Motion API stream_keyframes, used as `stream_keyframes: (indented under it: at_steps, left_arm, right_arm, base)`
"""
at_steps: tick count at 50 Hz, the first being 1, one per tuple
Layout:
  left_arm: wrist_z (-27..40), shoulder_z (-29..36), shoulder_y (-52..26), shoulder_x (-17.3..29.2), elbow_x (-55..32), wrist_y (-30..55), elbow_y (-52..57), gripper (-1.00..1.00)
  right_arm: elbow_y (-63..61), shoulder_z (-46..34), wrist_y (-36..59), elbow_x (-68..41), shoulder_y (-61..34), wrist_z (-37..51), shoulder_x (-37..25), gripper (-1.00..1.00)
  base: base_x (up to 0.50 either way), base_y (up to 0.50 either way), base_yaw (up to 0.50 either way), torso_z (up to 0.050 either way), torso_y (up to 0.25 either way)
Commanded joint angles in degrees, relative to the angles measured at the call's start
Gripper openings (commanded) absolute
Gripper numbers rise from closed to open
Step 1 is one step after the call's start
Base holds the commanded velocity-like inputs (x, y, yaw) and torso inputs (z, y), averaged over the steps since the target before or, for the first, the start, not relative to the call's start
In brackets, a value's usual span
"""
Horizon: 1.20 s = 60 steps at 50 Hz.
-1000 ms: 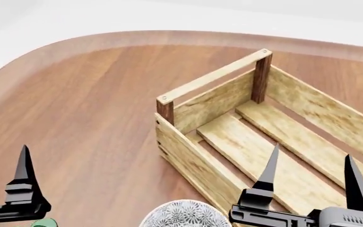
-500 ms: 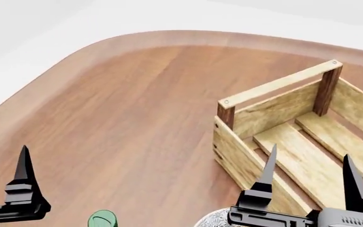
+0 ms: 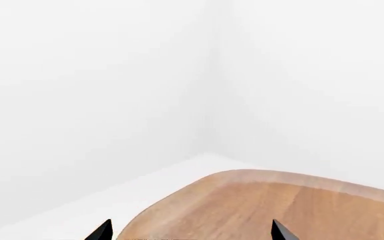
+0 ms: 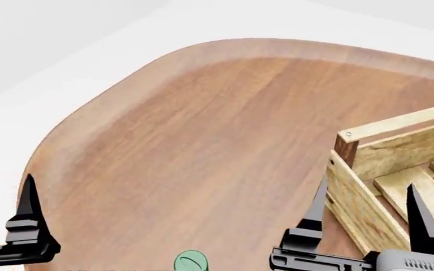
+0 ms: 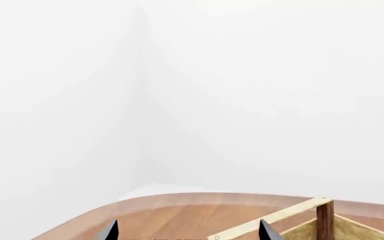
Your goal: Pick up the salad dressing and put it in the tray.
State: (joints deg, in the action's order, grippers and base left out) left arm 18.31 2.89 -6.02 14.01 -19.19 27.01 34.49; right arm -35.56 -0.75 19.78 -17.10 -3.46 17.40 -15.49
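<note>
The salad dressing (image 4: 190, 263) shows only as a round glossy green cap at the bottom edge of the head view, between my two arms; its body is out of view. The tray (image 4: 368, 195), a light-wood crate with a dark corner post, stands at the right, and its rail and post (image 5: 315, 215) also show in the right wrist view. My right gripper (image 4: 368, 206) is open above the tray's near corner, nothing between its tips (image 5: 188, 234). My left gripper (image 3: 190, 235) is open and empty; one of its fingers (image 4: 29, 209) stands left of the cap.
The wooden table (image 4: 202, 135) has a rounded far-left corner with a raised lip, and white floor and walls lie beyond it. Bare wood stretches between the cap and the tray.
The head view has swung left: the tray slid toward the right edge, the green cap came further into view, and the white bowl left the picture. Both grippers stay open.
</note>
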Motion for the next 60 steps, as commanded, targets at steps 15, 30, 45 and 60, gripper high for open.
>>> stream_keyframes:
  at_steps: [15,30,45,60]
  left_arm:
    - [0.26,0.09,-0.09,0.67,-1.21,-0.05,-2.68,1.0]
    - [0.55,0.37,-0.07,0.92,-1.31,-0.57,-3.11,1.0]
    - [0.86,0.6,-0.05,1.23,-1.54,-0.81,-3.23,1.0]
    - [1.03,0.71,0.14,1.56,-1.78,-1.32,-3.62,1.0]
  right_arm:
    - [7.83,-12.17,2.61,-2.58,3.95,-19.95,-12.05,1.0]
    - [10.28,-16.28,0.86,-2.03,4.68,-24.5,-13.41,1.0]
    - [15.49,-18.5,3.8,-3.77,0.02,-26.48,-11.18,1.0]
    - [22.35,-23.97,4.36,-2.34,-5.06,-30.54,-8.82,1.0]
  base:
    - [-0.02,0.03,0.03,0.0,0.0]
    - [0.0,0.0,0.0,0.0,0.0]
    - [0.0,0.0,0.0,0.0,0.0]
    - [0.0,0.0,0.0,0.0,0.0]
